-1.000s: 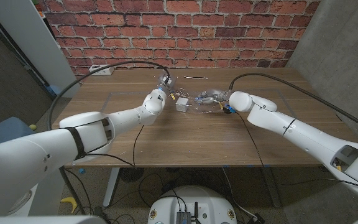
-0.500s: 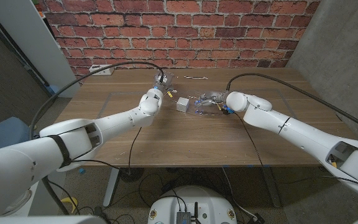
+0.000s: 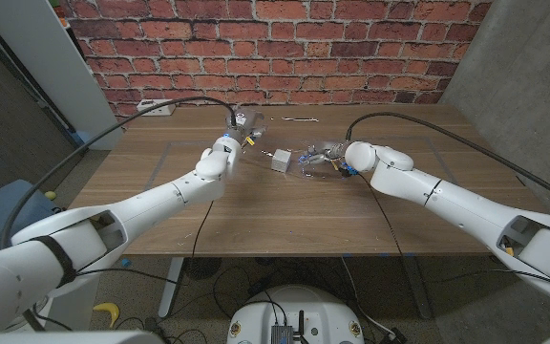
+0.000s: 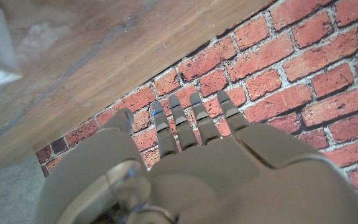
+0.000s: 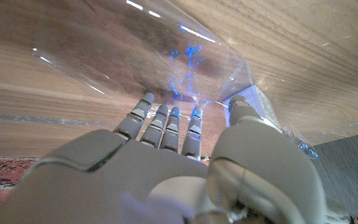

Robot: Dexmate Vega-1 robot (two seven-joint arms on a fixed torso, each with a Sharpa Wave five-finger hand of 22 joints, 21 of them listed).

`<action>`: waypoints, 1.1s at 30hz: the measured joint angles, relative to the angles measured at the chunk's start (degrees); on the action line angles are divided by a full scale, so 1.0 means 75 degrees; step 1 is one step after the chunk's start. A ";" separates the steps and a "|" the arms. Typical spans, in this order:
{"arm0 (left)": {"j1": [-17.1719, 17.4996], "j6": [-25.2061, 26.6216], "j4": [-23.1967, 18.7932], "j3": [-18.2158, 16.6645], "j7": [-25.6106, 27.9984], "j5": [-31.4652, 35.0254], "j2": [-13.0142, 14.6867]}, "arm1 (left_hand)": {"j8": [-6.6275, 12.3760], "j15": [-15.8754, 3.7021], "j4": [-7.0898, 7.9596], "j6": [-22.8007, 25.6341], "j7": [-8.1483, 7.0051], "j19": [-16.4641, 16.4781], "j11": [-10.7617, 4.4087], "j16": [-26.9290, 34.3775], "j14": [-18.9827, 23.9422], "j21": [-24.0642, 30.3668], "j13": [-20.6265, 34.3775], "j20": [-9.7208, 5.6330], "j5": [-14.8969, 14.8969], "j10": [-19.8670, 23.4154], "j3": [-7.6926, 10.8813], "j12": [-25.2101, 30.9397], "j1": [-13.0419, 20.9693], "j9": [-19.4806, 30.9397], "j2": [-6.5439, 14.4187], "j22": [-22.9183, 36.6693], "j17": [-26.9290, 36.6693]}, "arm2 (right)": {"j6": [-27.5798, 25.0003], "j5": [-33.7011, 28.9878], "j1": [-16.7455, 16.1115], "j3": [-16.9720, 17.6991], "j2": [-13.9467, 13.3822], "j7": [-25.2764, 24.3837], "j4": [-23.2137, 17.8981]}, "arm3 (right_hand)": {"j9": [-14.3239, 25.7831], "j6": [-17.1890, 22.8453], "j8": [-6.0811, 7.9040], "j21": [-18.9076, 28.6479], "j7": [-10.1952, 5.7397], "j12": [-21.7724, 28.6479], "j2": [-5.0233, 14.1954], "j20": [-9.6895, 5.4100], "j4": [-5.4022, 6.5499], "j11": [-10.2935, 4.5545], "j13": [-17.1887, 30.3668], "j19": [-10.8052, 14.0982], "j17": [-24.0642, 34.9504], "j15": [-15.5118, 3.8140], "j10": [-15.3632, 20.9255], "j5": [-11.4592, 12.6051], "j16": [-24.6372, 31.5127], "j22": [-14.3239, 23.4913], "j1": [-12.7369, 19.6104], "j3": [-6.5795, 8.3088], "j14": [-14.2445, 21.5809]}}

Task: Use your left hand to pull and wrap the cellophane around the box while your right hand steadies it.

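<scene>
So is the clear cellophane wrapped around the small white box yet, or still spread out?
Still spread out. The clear cellophane sheet lies on the wooden table beside the small white box, under the right hand.

Box point(image 3: 281, 160) between left hand point(image 3: 240, 129); right hand point(image 3: 325, 155)

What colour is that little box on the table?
The box looks pale grey-white, clearest in the head view.

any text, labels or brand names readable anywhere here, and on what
None can be read.
box: plain, no print that shows.
cellophane: clear, only glare and a blue glint.
power strip at the table's far edge: any marking is too small to read.
</scene>
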 measured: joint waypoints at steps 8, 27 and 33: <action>0.0463 -0.0374 -0.1171 -0.0593 -0.0963 -0.0471 0.0690 | -0.0208 0.0377 -0.0196 -0.0811 0.0007 -0.0434 0.0184 -0.0147 -0.0834 -0.0305 -0.0057 0.0237 0.0316 -0.0993 -0.0655 -0.0264 -0.0375 0.0022 -0.1102 -0.0001 -0.0017 | -0.0062 -0.0032 0.0027 -0.0077 0.0053 0.0013 0.0028 | 0.0000 -0.0042 0.0000 -0.0027 -0.0043 0.0000 0.0000 -0.0015 -0.0020 0.0042 0.0000 -0.0015 0.0036 0.0012 -0.0041 0.0000 0.0000 0.0011 0.0000 0.0020 -0.0011; 0.0996 0.0713 -0.2753 -0.0529 -0.3739 0.2306 0.1421 | -0.0217 0.0404 -0.1227 -0.2437 -0.0134 -0.0595 -0.0127 -0.0146 -0.1884 -0.0647 -0.0127 0.0240 0.0852 -0.1935 -0.0816 -0.0292 0.1186 0.0021 -0.1515 -0.0057 -0.0078 | -0.0113 -0.0171 0.0159 -0.0278 0.0216 0.0054 0.0093 | 0.0001 -0.0123 -0.0001 0.0013 -0.0042 0.0000 0.0008 -0.0027 -0.0019 0.0040 0.0001 -0.0030 0.0035 0.0012 -0.0124 0.0000 0.0000 0.0005 -0.0040 0.0020 -0.0092; 0.1145 0.1014 -0.2714 -0.0459 -0.4386 0.3584 0.1252 | -0.0154 0.0360 -0.1438 -0.2533 -0.0096 -0.0481 -0.0145 -0.0146 -0.1928 -0.0675 -0.0127 0.0185 0.0958 -0.2023 -0.0668 -0.0258 0.1785 0.0021 -0.1239 -0.0057 -0.0078 | -0.0060 -0.0197 0.0213 -0.0317 0.0253 0.0110 0.0151 | 0.0001 -0.0150 -0.0001 0.0012 -0.0015 0.0001 -0.0002 -0.0027 -0.0019 0.0040 0.0001 -0.0030 0.0035 0.0012 -0.0123 -0.0061 0.0000 0.0009 -0.0063 0.0020 -0.0092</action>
